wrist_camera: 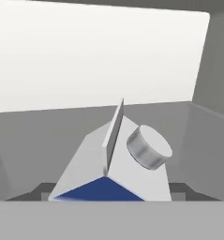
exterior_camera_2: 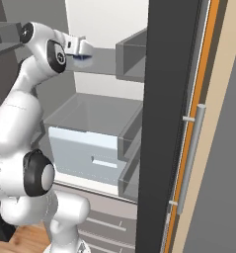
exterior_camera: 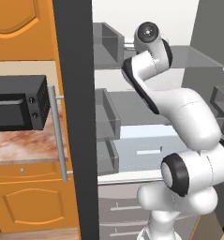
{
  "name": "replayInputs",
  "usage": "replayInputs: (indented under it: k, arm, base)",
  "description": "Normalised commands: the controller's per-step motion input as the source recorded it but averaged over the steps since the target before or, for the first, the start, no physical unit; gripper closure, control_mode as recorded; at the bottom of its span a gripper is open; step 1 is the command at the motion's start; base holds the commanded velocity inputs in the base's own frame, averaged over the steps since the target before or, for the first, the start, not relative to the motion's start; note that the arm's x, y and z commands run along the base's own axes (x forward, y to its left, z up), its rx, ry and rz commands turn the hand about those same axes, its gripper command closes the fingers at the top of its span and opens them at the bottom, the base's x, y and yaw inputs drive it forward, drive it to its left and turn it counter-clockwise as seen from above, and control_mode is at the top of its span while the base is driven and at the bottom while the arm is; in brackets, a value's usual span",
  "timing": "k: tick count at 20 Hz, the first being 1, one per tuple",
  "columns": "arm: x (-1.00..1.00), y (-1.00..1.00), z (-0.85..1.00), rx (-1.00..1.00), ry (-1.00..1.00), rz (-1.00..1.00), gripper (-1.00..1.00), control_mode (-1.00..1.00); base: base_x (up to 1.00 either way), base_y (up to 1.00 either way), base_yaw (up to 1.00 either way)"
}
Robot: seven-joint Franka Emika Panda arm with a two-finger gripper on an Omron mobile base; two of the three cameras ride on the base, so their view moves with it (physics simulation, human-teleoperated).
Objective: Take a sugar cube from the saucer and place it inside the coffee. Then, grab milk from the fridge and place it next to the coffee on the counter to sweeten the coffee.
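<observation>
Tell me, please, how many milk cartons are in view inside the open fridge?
1. The milk carton sits on a fridge shelf, right in front of the hand camera, its gabled top and grey cap facing up. The arm blocks part of the fridge in both base views, so others may be hidden.

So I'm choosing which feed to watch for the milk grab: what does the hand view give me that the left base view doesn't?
Hand view alone: the milk close up, with gabled top, grey cap and blue band, between the finger tips. Left base view alone: the black microwave, the counter, the fridge's silver handle and the arm. Both: the fridge interior, pale back wall and grey shelves.
</observation>
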Motion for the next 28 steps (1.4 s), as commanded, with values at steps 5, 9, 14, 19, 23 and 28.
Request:
replayInputs:
  k: [5,9,14,19,23,28]
  arm:
    - [-1.0,-0.18,0.14,0.13,-0.04,0.0,1.0,-1.0]
    - [-1.0,0.0,0.03,0.08,0.0,0.05,1.0,-1.0]
    - [-1.0,0.0,0.0,0.01,0.0,0.11,1.0,-1.0]
    - [-1.0,0.0,-0.14,0.01,0.02,0.14,1.0,-1.0]
    - [-1.0,0.0,-0.31,0.0,0.04,0.14,1.0,-1.0]
    - [-0.99,0.0,-0.3,0.0,0.02,0.12,1.0,-1.0]
  base:
    - [0.0,0.0,0.0]
    - [0.0,0.0,0.0]
    - [0.0,0.0,0.0]
    - [0.0,0.0,0.0]
    - [0.0,0.0,0.0]
    - [0.0,0.0,0.0]
